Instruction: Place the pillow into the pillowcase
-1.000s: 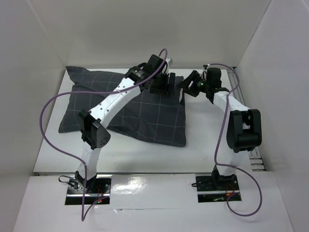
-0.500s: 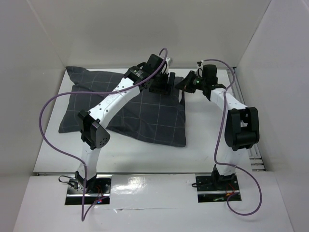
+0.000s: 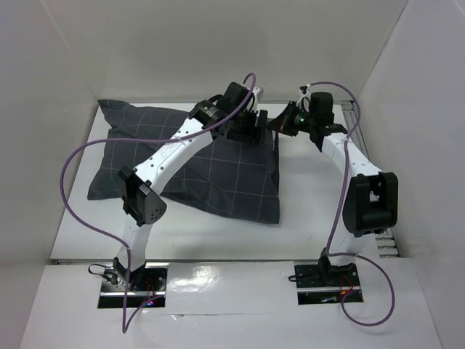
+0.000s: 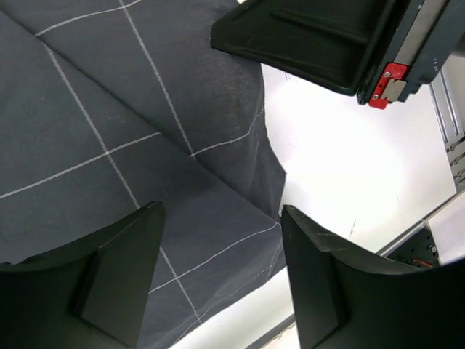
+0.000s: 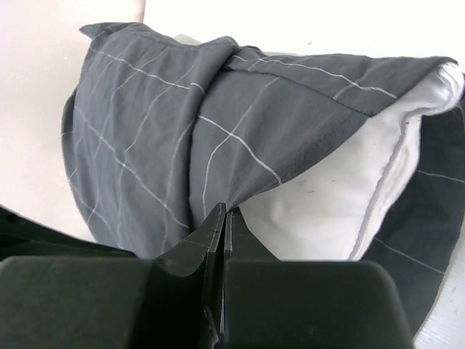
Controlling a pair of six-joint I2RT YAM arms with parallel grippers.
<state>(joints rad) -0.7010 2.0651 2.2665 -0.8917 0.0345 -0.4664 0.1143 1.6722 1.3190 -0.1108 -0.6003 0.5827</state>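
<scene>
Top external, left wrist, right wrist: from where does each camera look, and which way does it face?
Top external: high behind the robot, looking down on table and pillowcase; left arm and right arm show.
Left wrist: on the left arm, looking down at the pillowcase edge; its open left gripper shows below.
Right wrist: on the right arm, facing the pillow inside the pillowcase; its right gripper is shut on the cloth.
Shared: left wrist view also sees the right gripper.

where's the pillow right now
The pillow sits mostly inside the pillowcase, left of centre on the table under the left arm; in the right wrist view its white end shows at the open mouth, beside the right end effector.
</scene>
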